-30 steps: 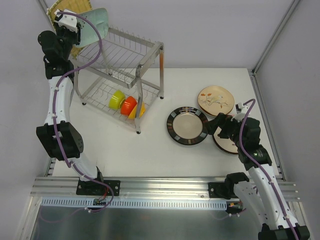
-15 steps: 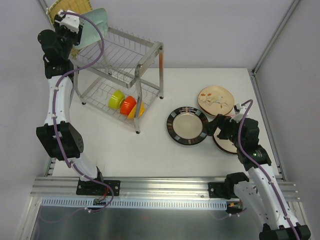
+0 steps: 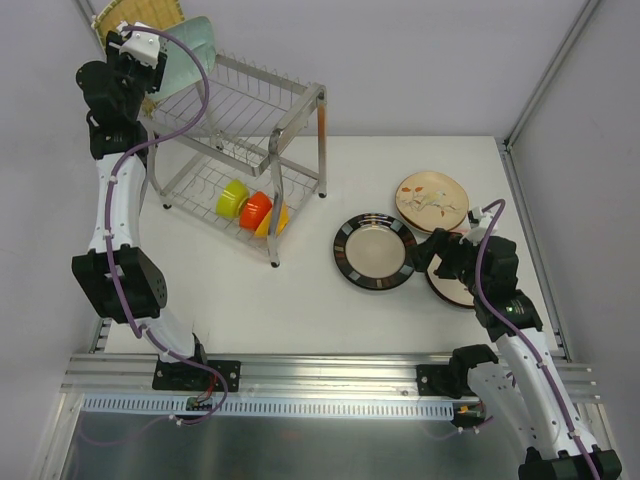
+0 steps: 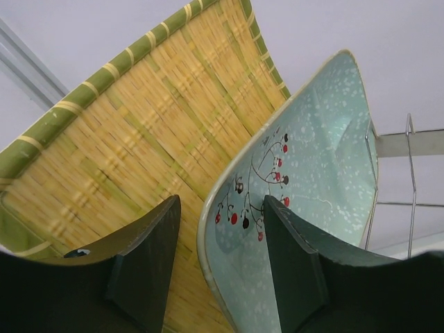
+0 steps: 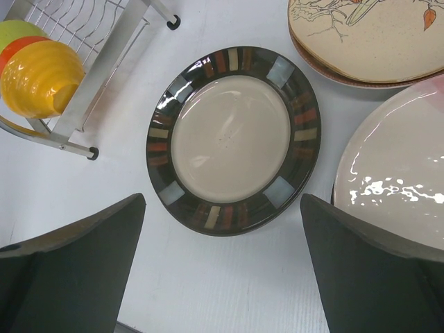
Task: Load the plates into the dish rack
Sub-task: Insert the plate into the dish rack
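Fingers of the left hand (image 4: 220, 208), raised high at the far left corner of the dish rack (image 3: 298, 112), straddle the rim of the pale teal plate (image 4: 312, 159) without clamping it; a gap shows on one side. That plate stands on edge at the rack's upper tier, with the yellow woven plate (image 4: 139, 125) upright just behind it. A green bowl (image 3: 232, 198), an orange bowl (image 3: 257, 208) and a yellow bowl (image 3: 281, 221) sit in the rack's lower tier. Right of the rack, the right hand (image 5: 222, 198) hangs spread wide over the dark-rimmed plate (image 5: 229, 139), which lies flat on the table (image 3: 250, 300). The floral plate (image 3: 432, 200) and a white plate (image 5: 395, 180) lie farther from the rack.
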You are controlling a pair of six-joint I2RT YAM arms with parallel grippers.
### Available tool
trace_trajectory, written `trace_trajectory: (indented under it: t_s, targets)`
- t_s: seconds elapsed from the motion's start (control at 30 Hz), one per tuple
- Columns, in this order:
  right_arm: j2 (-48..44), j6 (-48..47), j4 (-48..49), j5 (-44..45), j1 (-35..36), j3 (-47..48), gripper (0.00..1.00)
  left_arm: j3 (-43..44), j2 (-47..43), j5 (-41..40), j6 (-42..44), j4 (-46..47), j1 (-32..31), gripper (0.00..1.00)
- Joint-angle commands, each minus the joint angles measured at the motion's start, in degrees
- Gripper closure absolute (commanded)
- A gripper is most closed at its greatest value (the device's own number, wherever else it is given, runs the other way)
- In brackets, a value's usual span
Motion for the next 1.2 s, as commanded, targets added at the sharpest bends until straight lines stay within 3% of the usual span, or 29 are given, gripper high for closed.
trace_trajectory:
  t_s: [0.0, 0.57, 0.93, 1.17]
  targets:
    - [-0.7, -1.1, 1.0, 0.7, 0.4, 0.2, 0.00, -1.2, -2.3, -6.4, 2.7, 0.5, 1.5, 0.49]
    - [-1.3, -1.2, 0.7, 0.8, 0.8, 0.1, 0.00, -6.5, -4.4, -10.8, 1.2, -0.1, 1.5, 0.36]
    - [-1.5, -1.2, 0.3, 0.7, 0.7, 0.3, 0.01, -4.1, -3.5, -15.4, -1.6, -0.6, 1.4, 0.18]
    - [-1.5, -1.2, 0.6, 0.7, 0.7, 0.2, 0.00, -3.8, -3.9, -14.8, -4.5, -1.2, 1.5, 0.12]
